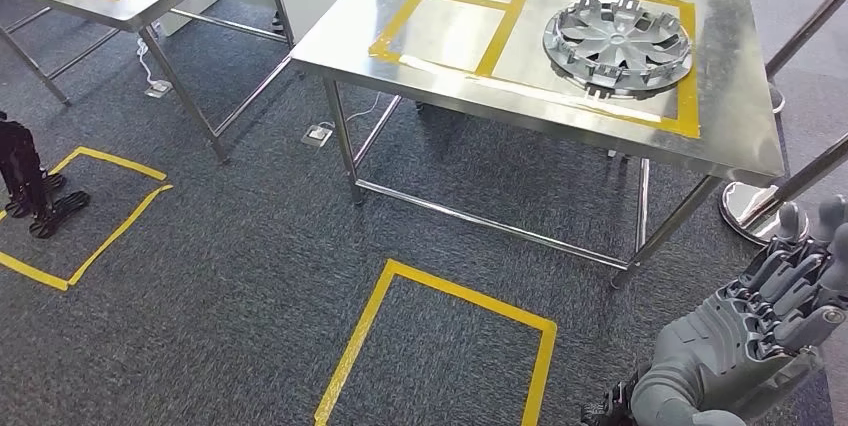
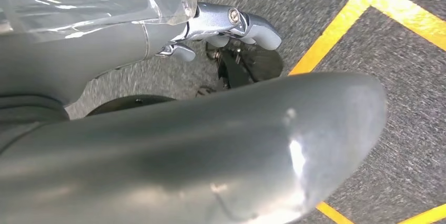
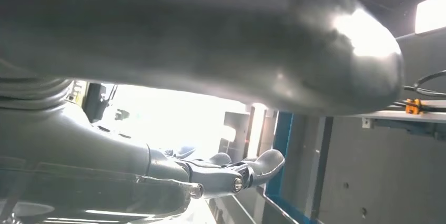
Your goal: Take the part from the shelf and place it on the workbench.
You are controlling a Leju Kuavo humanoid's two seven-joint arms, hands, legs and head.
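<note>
The wheel cover (image 1: 617, 44) is seen lying flat on the bench (image 1: 735, 126), well apart from the right hand (image 1: 770, 331), whose fingers (image 1: 800, 281) are spread, nothing held. The left hand (image 2: 221, 24) is seen empty, fingers loosely extended.

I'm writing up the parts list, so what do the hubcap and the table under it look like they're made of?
The hubcap looks like silver-painted moulded plastic, judging by its matte sheen and thin clips, though metal is possible. The table looks like brushed stainless steel: mirror-like reflections.
</note>
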